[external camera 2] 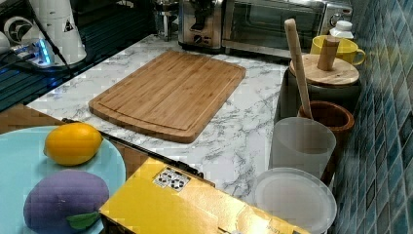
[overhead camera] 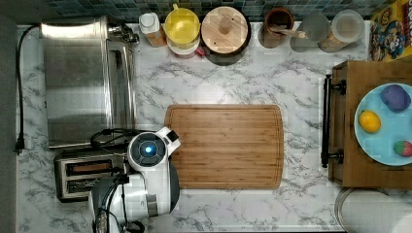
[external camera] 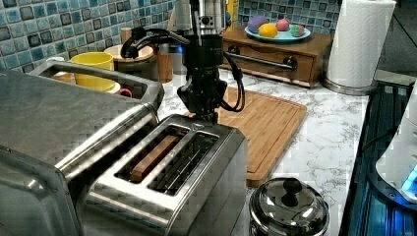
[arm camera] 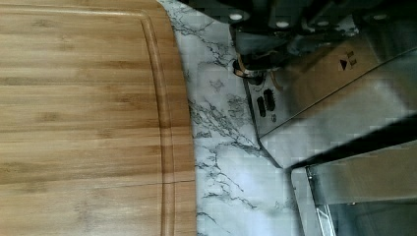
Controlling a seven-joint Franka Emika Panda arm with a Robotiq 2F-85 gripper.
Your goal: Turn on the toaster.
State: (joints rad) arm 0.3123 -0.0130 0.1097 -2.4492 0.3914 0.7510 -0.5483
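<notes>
The toaster (overhead camera: 82,175) is a small brushed-steel box with two long slots, at the top view's lower left, just below the large toaster oven (overhead camera: 80,80). In the left view the toaster (external camera: 167,172) fills the foreground, and a brown slice sits in one slot. My gripper (external camera: 211,117) points down at the toaster's far end, the end facing the cutting board, with its tips level with the top edge. Its fingers look shut together. In the wrist view the gripper (arm camera: 253,69) is right against the toaster's (arm camera: 319,83) control face, just above the small dark buttons (arm camera: 265,104).
A bamboo cutting board (overhead camera: 226,145) lies beside the toaster. A lidded steel pot (external camera: 287,209) stands near the toaster's front corner. Jars, a yellow mug (overhead camera: 182,24) and a wooden lid line the back wall. A wooden drawer box (overhead camera: 369,126) with a plate of fruit stands at the top view's right.
</notes>
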